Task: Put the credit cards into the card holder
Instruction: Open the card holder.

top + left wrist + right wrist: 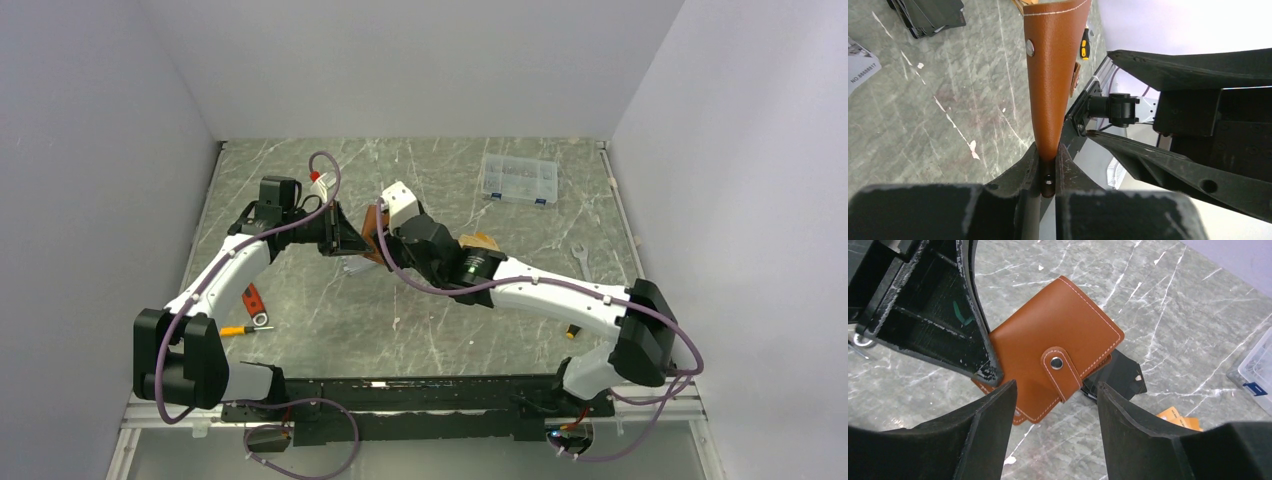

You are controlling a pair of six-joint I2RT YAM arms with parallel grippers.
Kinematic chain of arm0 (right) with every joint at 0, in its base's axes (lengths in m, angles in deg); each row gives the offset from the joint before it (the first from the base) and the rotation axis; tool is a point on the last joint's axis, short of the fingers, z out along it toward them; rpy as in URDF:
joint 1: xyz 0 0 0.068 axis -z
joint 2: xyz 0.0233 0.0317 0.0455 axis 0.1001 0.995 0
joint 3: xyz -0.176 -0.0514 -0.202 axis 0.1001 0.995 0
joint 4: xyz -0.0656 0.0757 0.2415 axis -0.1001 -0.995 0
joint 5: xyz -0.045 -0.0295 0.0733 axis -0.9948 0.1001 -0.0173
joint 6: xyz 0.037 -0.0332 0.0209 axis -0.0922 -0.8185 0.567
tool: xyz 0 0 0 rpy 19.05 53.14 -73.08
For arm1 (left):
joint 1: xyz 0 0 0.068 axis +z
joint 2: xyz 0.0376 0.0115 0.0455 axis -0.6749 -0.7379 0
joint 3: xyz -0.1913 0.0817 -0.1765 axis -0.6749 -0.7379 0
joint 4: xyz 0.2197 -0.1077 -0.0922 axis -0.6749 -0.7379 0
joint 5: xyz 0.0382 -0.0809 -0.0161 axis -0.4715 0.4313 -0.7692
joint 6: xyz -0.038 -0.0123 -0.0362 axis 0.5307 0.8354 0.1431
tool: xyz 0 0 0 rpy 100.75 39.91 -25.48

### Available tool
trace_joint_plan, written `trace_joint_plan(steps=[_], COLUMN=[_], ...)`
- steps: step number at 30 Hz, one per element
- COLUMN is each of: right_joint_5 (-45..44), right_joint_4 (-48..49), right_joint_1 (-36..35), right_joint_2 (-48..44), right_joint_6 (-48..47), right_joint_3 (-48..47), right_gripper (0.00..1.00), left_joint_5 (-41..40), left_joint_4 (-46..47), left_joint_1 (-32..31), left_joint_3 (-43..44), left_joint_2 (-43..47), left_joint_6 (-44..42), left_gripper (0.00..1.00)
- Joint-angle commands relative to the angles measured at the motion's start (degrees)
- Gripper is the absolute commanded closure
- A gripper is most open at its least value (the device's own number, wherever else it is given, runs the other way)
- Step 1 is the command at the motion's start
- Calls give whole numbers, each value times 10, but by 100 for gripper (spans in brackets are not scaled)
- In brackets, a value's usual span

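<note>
The wallet (1048, 340) is held by one edge in the left gripper (1048, 156), whose jaws are closed tight on the leather. It seems to be lifted well over the table (1173, 305), above the black cards (1122, 376). The wallet is closed and its snap tab (1063, 372) is fastened. The right gripper (1055, 387) is placed just in front of the tab with its jaws apart, and nothing is held between them. The step in hand is judged to be the opening of the tab. For this, the free end of the tab should be taken between the fingers and pulled away from the button, while the wallet is gripped firmly by the left gripper so that it is not dragged out. The orange cards (1178, 417) are seen nearby on the table; no card is picked up yet.
</note>
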Motion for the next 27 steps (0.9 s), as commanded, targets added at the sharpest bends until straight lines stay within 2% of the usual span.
trace_joint_plan(steps=[1,4,7,12,18,27], right_joint_5=[-16,-25,-37,-75,-150,-228], right_joint_4=[38,38,37,44,88,166], right_joint_1=[-7,-10,-12,-18,-40,-53], right_joint_2=[19,34,46,59,83,102], right_joint_6=[-30,-36,-39,-48,-89,-130], right_joint_3=[-32,-36,-39,-37,-26,-17], right_gripper=[39,41,48,67,81,92], left_joint_5=[38,48,59,77,97,116], left_joint_4=[26,28,36,62,84,121], left_joint_1=[2,2,2,2,2,2], left_joint_3=[24,26,25,13,4,-17], left_joint_2=[7,5,6,13,14,23], left_joint_6=[15,19,27,48,68,97], left_gripper=[100,100,100,100,100,100])
